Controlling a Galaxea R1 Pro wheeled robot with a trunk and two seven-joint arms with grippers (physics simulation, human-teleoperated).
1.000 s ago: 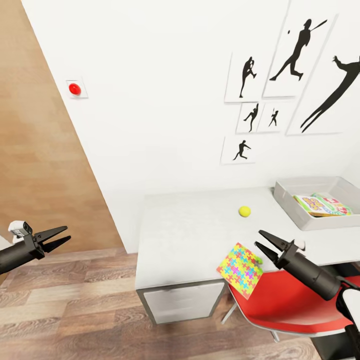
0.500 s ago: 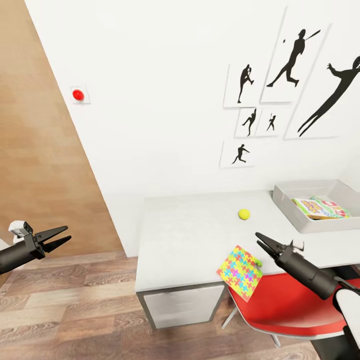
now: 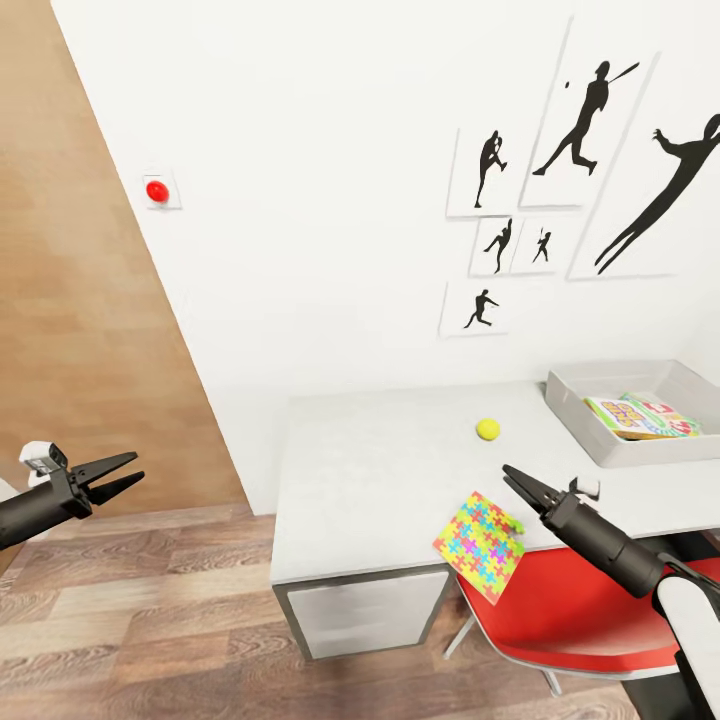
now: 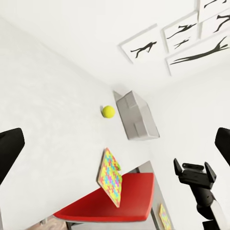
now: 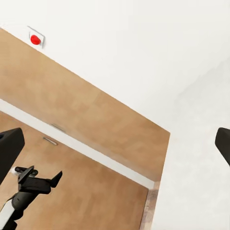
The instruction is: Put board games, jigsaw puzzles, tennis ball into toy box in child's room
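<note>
Three views: head cam high and wide, two wrist cams looking across at each other.

Head view: from above, angled forward-down onto the table, white wall and baseball prints behind, wood floor below, both arms at the lower corners, moderately far. Left wrist view: rolled sideways, aimed across the table from a way off, taking in tennis ball, toy box, jigsaw puzzle, red chair, right gripper; all shared with head view. Right wrist view: aimed away from the table toward wooden door, red wall button, left gripper; button and door shared with head view.
</note>
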